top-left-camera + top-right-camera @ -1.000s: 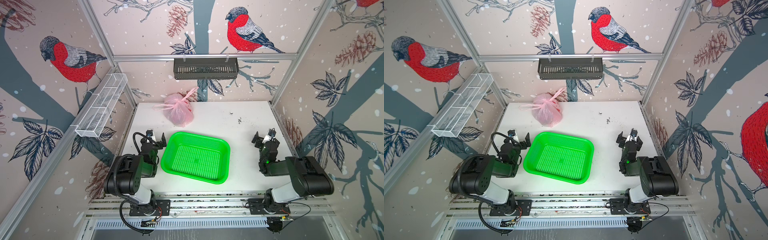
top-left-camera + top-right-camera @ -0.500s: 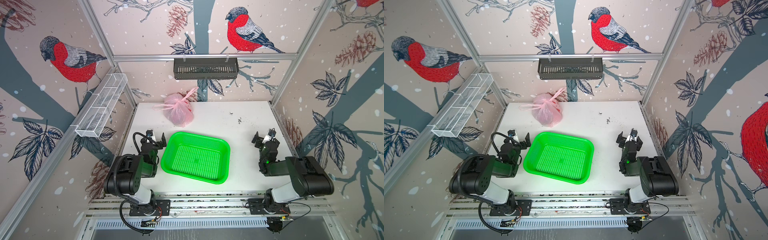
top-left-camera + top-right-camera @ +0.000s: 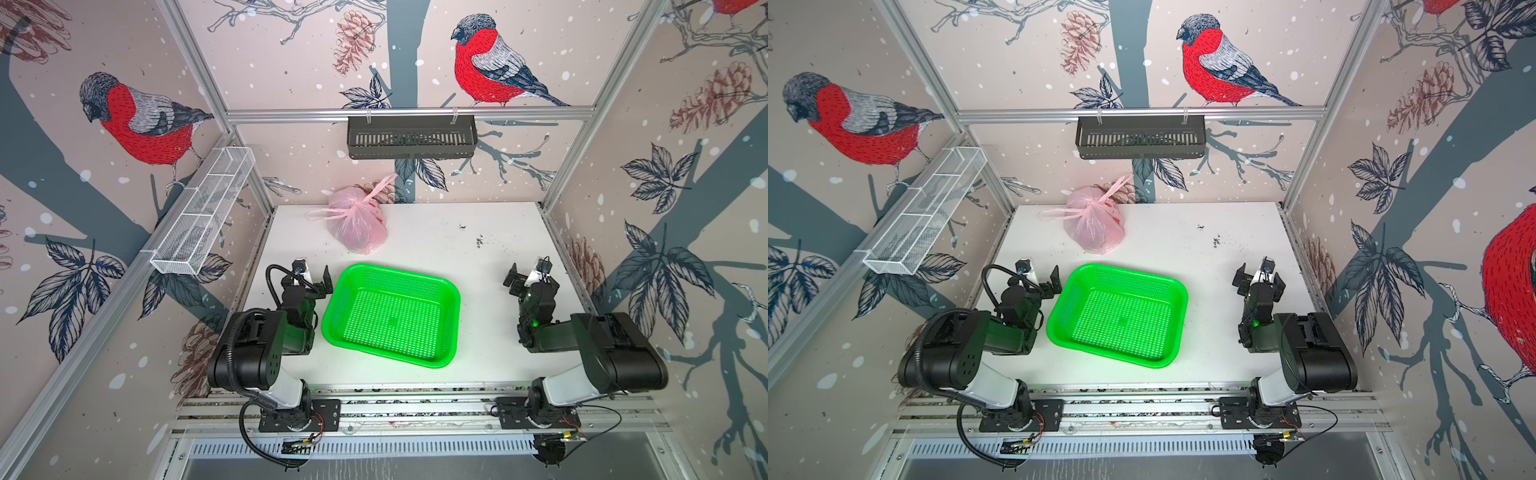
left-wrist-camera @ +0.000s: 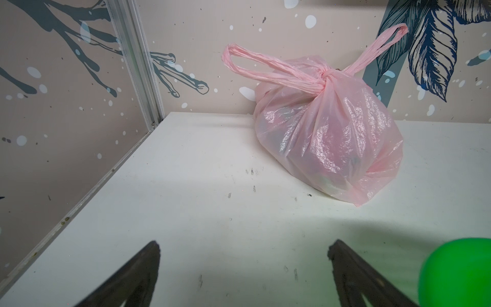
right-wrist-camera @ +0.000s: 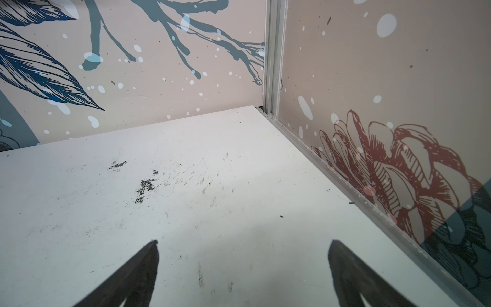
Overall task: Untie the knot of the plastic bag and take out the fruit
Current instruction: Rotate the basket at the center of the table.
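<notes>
Both sets of jaws gape wide and empty, flanking the green tray (image 3: 390, 316). Nothing begun: the pink plastic bag (image 3: 359, 226) sits tied at the counter's (image 3: 478, 266) far edge, knot (image 4: 324, 77) on top. Next, likely: reach, pinch a handle loop (image 4: 372, 54).

This is looking like a robot test booth in a lab, not a home or a shop. Aluminium posts (image 3: 199, 66) are framing wall panels (image 3: 291, 62) that are showing printed red-breasted birds, branches and pine cones, and they are closing in a scuffed white counter (image 3: 498, 257). A left arm (image 3: 257, 353) and a right arm (image 3: 602, 357) are sitting bolted to a metal rail (image 3: 415, 409) along the front edge. A white wire rack (image 3: 203, 212) and a black basket (image 3: 411, 137) are hanging from the frame.
</notes>
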